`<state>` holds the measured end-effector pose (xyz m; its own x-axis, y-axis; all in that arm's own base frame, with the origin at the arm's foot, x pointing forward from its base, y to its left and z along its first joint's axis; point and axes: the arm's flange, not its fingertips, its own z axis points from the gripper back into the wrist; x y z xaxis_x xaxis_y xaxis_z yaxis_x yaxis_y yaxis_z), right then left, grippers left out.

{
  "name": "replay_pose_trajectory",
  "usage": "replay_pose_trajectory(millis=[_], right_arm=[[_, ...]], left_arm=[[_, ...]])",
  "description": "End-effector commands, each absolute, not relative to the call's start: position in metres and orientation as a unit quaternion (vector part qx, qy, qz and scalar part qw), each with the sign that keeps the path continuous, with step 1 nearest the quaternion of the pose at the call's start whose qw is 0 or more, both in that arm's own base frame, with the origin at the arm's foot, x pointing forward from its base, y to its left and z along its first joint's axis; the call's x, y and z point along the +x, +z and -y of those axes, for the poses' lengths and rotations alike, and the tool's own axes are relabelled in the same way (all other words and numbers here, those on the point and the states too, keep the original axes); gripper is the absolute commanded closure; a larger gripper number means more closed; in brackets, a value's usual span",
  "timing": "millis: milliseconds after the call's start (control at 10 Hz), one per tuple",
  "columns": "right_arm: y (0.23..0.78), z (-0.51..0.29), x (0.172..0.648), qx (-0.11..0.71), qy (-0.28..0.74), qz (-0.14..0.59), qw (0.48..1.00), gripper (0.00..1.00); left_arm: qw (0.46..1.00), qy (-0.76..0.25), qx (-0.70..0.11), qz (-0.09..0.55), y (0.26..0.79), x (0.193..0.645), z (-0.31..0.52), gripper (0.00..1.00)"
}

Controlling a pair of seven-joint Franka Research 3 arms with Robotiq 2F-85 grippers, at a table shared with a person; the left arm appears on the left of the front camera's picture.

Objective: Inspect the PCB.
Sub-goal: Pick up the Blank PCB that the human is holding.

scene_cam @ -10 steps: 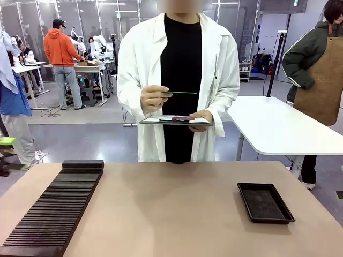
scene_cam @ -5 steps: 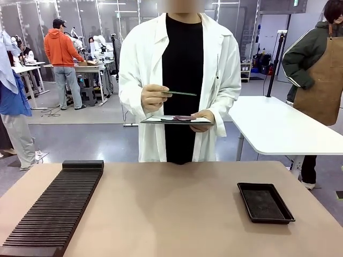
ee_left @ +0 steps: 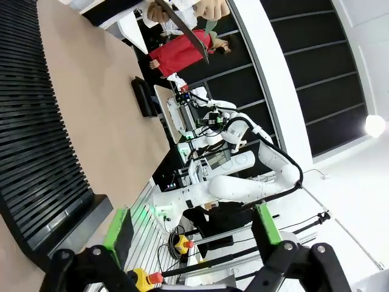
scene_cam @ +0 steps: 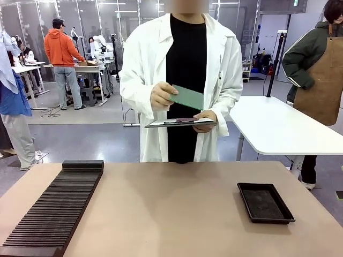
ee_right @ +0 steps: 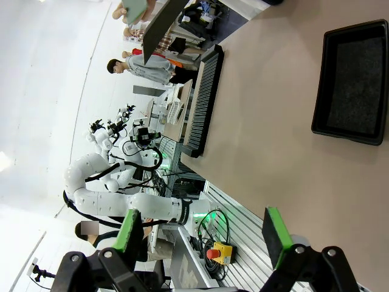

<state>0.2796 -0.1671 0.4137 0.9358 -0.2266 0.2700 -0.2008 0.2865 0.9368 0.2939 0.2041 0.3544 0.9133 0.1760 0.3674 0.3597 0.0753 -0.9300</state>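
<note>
Holding PCB point(scene_cam: 187, 97) above clipboard point(scene_cam: 161, 124) — person point(scene_cam: 185, 53); tray point(scene_cam: 265, 203), rack point(scene_cam: 53, 209) on table point(scene_cam: 171, 214)

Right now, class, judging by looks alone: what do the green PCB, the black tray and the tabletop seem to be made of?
PCB: thin rigid green board, probably fibreglass laminate; matte, flat though held at one end. Black tray: likely moulded plastic; faint sheen on its raised rim. Tabletop: smooth matte tan surface, perhaps laminate; no grain shows.

Green PCB point(scene_cam: 188, 97), white lab coat point(scene_cam: 142, 69), black tray point(scene_cam: 265, 203), black ribbed rack point(scene_cam: 53, 211), tan table point(scene_cam: 166, 209)
</note>
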Motion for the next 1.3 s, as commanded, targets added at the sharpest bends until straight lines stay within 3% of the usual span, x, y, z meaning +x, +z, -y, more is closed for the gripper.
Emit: replay_pose_trajectory(millis=[0, 1200], right_arm=[[0.4154, 0.1675, 0.2794, 0.601, -0.005, 0.186, 0.777, 0.00], [0.4154, 0.1675, 0.2794, 0.601, -0.005, 0.186, 0.777, 0.00]], left_arm=[[0.710, -0.060, -0.674, 0.192, 0.3609, 0.2922, -0.2051, 0.00], [0.710, -0.060, -0.674, 0.192, 0.3609, 0.2922, -0.2051, 0.00]])
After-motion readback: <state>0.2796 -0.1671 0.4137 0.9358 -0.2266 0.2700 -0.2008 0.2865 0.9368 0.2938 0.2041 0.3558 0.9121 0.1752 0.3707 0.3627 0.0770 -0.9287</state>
